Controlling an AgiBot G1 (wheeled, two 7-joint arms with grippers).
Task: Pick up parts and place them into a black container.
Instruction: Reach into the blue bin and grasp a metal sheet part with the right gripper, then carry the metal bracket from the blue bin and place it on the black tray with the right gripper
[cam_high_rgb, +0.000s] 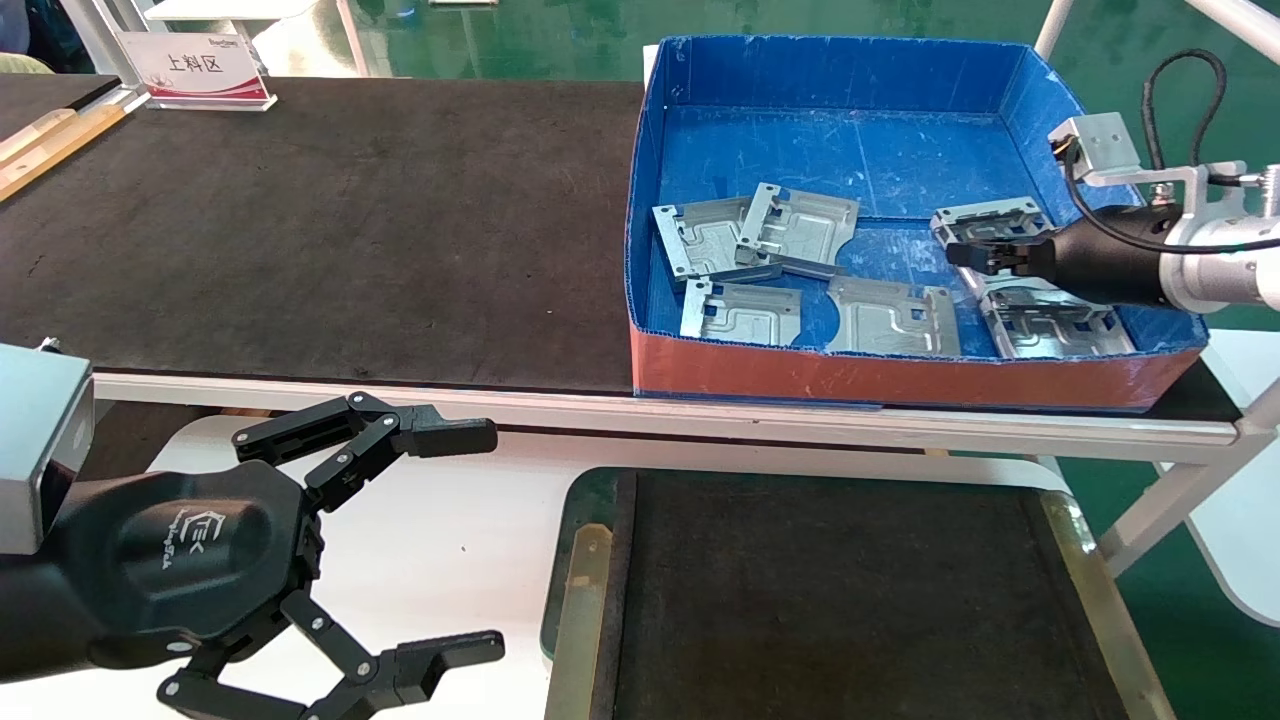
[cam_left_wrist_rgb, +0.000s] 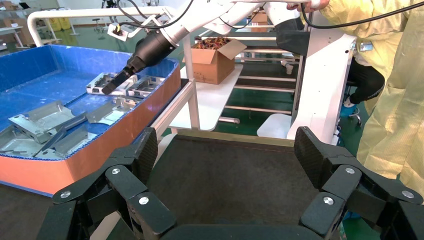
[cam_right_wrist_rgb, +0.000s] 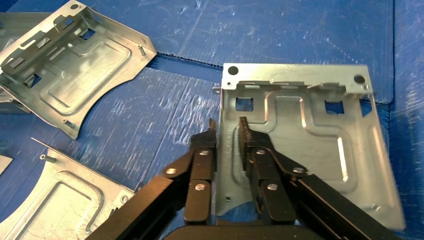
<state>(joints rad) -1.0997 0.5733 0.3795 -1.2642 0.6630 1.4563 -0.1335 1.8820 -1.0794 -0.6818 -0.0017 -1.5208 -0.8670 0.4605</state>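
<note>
Several silver metal parts lie in the blue box: a part (cam_high_rgb: 990, 222) under my right gripper (cam_high_rgb: 962, 256), a stacked pair (cam_high_rgb: 760, 235), and others (cam_high_rgb: 740, 312), (cam_high_rgb: 893, 318), (cam_high_rgb: 1050, 322). In the right wrist view my right gripper (cam_right_wrist_rgb: 227, 125) is narrowly open. Its fingers straddle the side edge of one part (cam_right_wrist_rgb: 305, 140), which lies flat on the blue floor. The black container (cam_high_rgb: 850, 600) sits at the near edge with nothing in it. My left gripper (cam_high_rgb: 485, 540) hangs wide open to its left, and is seen over its floor (cam_left_wrist_rgb: 227, 155).
The blue box (cam_high_rgb: 850, 70) with a red front stands on the long black table (cam_high_rgb: 300, 230). A white sign (cam_high_rgb: 195, 68) is at the far left. A person in yellow (cam_left_wrist_rgb: 395, 100) and a cardboard box (cam_left_wrist_rgb: 215, 57) are beyond the table.
</note>
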